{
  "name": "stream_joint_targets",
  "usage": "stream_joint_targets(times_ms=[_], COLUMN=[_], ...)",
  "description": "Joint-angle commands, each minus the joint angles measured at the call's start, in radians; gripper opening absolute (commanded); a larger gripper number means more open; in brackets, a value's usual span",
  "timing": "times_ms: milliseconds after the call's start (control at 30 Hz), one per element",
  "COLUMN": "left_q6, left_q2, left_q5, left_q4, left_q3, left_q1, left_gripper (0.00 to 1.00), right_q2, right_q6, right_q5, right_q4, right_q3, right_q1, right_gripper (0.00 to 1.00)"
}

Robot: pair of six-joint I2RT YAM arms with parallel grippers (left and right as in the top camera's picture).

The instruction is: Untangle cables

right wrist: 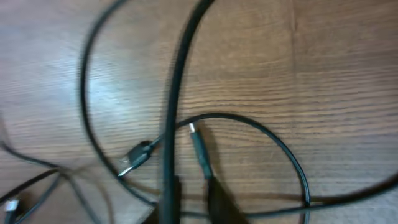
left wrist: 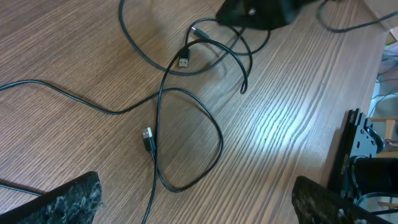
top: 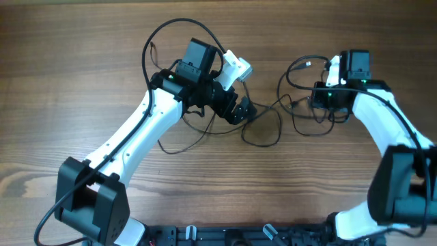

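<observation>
Several thin cables lie crossed on the table between your arms, and the densest part sits just beside the right gripper. Your left gripper hangs above a loose loop, its fingers spread wide and holding nothing. A plug rests just outside the loop's edge.

The right wrist view is blurred. A strand runs down toward the fingers there, but you cannot tell from it whether they pinch that strand or stand slightly apart, so check before you pull with that arm.

For the left side, the free plug looks like the best handle. Come down on the strand right behind it, not on the loop, where two runs lie close and you could catch both. Close firmly, since the wire is far thinner than the fingers. Lift only a little, then draw the end away from the knot slowly. Watch the crossing near the right gripper, and if it tightens, stop and feed the plug back through.
</observation>
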State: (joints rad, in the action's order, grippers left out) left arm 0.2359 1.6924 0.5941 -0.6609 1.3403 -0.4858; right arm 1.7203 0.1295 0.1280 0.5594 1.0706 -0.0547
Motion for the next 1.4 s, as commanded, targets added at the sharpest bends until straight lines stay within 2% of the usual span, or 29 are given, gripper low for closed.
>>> stream_joint_targets(times_ms=[0, 67, 133, 200, 433, 733, 1267, 1367], left_q6=[0.037, 0.048, 0.049, 0.049, 0.049, 0.049, 0.075, 0.075], left_q2=[0.013, 0.013, 0.013, 0.013, 0.013, 0.013, 0.013, 0.013], left_q5=[0.02, 0.023, 0.023, 0.023, 0.023, 0.023, 0.038, 0.038], left_q4=[-0.002, -0.002, -0.002, -0.002, -0.002, -0.002, -0.002, -0.002], left_q3=[-0.001, -0.001, -0.001, -0.001, -0.001, -0.001, -0.001, -0.001], left_q1=[-0.008, -0.008, -0.008, -0.008, -0.008, -0.008, -0.008, -0.008], left_gripper=[1.0, 1.0, 1.0, 1.0, 1.0, 1.0, 1.0, 1.0], right_q2=[0.078, 0.097, 0.105, 0.111, 0.129, 0.129, 0.129, 0.129], right_q6=[-0.024, -0.025, -0.024, -0.025, -0.071, -0.05, -0.064, -0.073], right_q5=[-0.031, -0.031, -0.031, -0.031, -0.032, -0.044, -0.066, -0.137], right_q4=[-0.013, -0.024, -0.024, -0.021, 0.045, 0.131, 0.125, 0.15], right_q3=[0.018, 0.018, 0.018, 0.018, 0.016, 0.016, -0.045, -0.045], right_q1=[0.002, 0.002, 0.002, 0.002, 0.002, 0.005, 0.083, 0.097], right_gripper=[0.38, 0.41, 0.51, 0.52, 0.53, 0.53, 0.52, 0.52])
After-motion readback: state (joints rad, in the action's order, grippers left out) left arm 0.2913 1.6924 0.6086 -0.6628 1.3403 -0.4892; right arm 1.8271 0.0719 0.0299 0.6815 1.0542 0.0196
